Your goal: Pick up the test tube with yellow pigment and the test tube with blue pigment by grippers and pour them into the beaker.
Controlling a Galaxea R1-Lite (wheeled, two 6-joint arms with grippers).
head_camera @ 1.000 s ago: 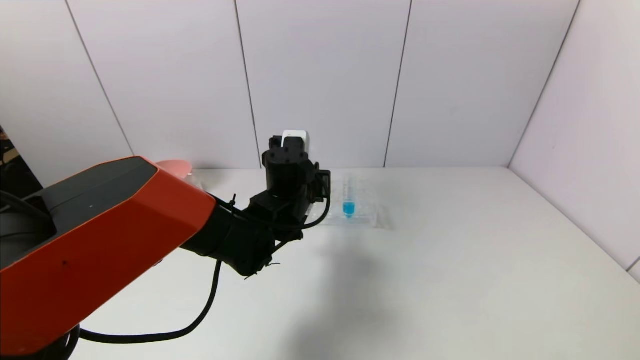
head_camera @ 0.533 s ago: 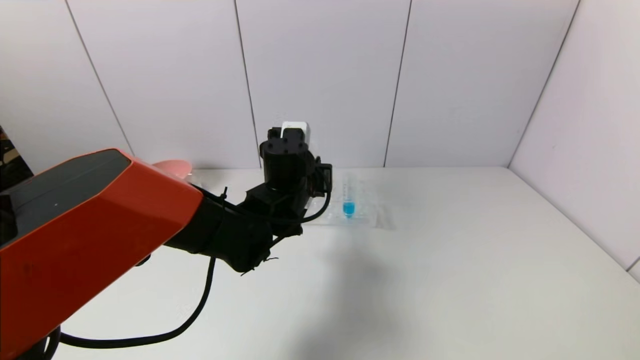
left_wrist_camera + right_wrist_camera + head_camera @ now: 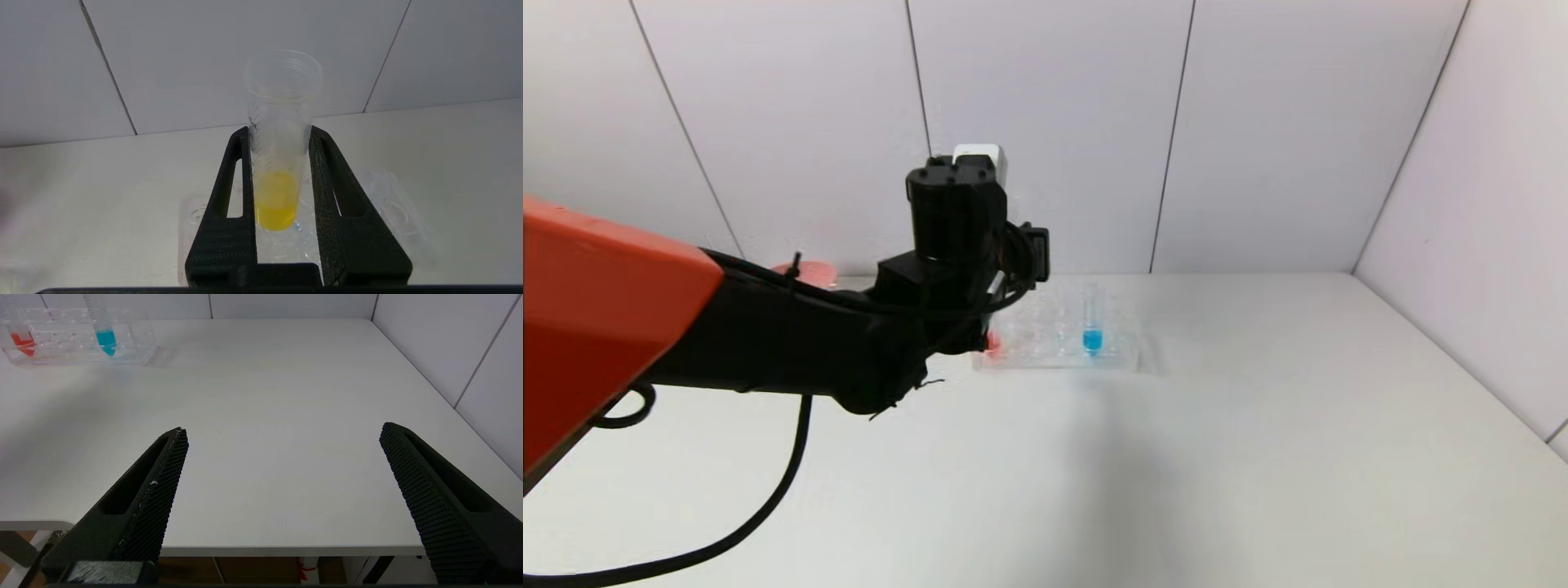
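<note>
At centre of the left wrist frame, the left claw (image 3: pixel 282 179) is pinching the test tube with yellow pigment (image 3: pixel 280 163) between its two black fingers (image 3: pixel 229 192), the tube upright with its mouth at the top and the yellow liquid settled in the rounded tip. Below and behind it in that frame lies the clear tube rack (image 3: pixel 380 196), so the tube appears to be lifted free of its slot. In the head frame the left arm reaches from the left edge toward centre, its wrist raised above the left end of the rack (image 3: pixel 1058 343); the held tube is hidden behind the wrist there. The test tube with blue pigment (image 3: pixel 1092 322) stands in the rack right of centre, untouched, and a red-orange tube (image 3: pixel 22 339) shows at the upper left of the right wrist frame. A pink bowl (image 3: pixel 807 271) peeks out behind the arm. The beaker cannot be made out in any view. The right claw (image 3: pixel 282 490) hangs spread wide over the near edge of the worktop (image 3: pixel 1258 449), well apart from the rack. Judgement: first pickup achieved; both pours and the blue pickup remain outstanding.
</note>
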